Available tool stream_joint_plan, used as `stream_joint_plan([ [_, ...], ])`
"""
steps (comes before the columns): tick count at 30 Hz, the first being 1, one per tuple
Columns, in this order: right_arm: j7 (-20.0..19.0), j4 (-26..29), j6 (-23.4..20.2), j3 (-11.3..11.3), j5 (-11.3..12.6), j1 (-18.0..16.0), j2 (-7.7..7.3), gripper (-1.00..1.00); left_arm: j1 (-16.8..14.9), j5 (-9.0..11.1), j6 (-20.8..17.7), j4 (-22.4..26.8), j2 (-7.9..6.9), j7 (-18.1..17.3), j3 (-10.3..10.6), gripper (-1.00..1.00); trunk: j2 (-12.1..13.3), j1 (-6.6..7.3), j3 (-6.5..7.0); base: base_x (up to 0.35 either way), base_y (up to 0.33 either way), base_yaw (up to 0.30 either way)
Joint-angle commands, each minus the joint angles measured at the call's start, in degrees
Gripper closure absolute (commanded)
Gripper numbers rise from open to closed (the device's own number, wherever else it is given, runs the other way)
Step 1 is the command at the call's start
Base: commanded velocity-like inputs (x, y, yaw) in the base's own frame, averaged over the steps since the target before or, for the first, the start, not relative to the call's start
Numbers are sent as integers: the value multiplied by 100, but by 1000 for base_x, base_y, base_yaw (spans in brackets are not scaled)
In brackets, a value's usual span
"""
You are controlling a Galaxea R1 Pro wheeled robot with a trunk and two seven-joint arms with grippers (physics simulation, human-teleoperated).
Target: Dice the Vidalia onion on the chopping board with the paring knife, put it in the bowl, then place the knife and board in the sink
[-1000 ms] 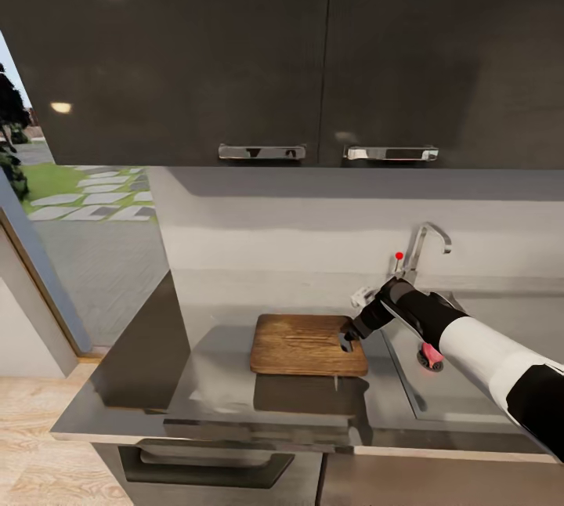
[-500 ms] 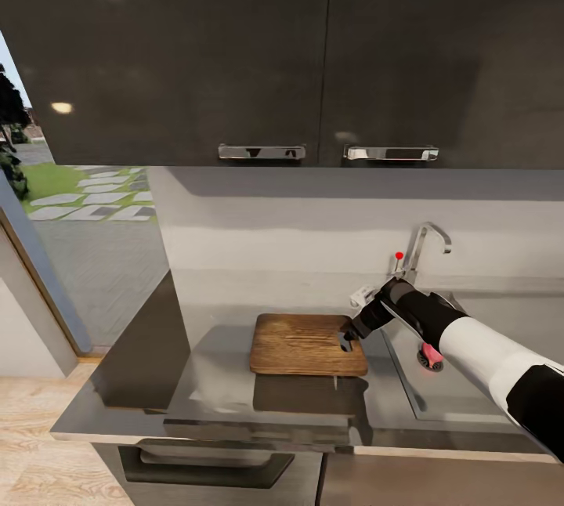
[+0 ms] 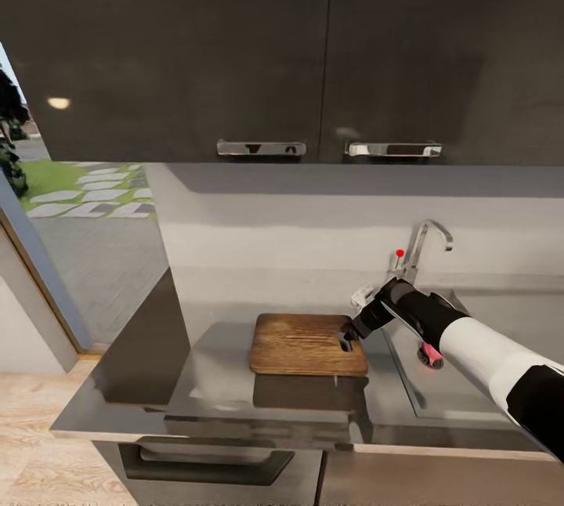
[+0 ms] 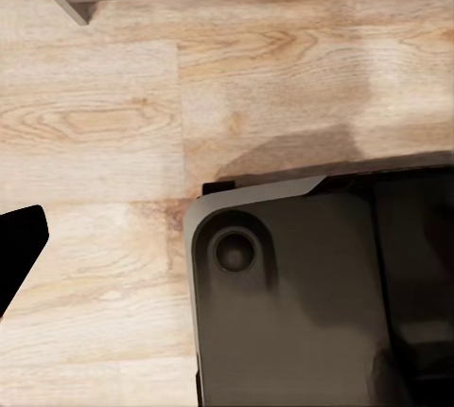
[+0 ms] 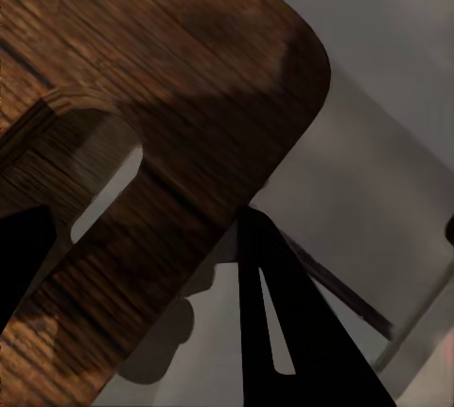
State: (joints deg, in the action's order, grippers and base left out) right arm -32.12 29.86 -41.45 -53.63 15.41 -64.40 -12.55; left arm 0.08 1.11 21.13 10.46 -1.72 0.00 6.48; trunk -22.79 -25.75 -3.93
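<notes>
My right claw (image 3: 350,336) sits low at the slot end of the board (image 3: 301,345); the right wrist view shows the slot between its fingers. They are holding the board. The board is held up above the grey surface (image 3: 196,381), its slot end just beside the sink (image 3: 470,404). A small pink item lies in the basin, identity unclear. I judge dicing done; board into sink remains. Tap (image 3: 419,247) stands behind.
</notes>
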Motion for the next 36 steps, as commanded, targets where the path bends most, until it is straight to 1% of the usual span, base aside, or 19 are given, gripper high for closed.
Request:
stream_joint_plan([
  [1,13,11,-30,-34,59,-8,-6,100,1,12,10,9,-3,0,29,-100,-13,-4,-21,0,0,0],
  [36,4,10,50,-34,59,-3,-19,100,1,12,14,9,1,0,29,-100,-13,-4,-340,0,0,0],
])
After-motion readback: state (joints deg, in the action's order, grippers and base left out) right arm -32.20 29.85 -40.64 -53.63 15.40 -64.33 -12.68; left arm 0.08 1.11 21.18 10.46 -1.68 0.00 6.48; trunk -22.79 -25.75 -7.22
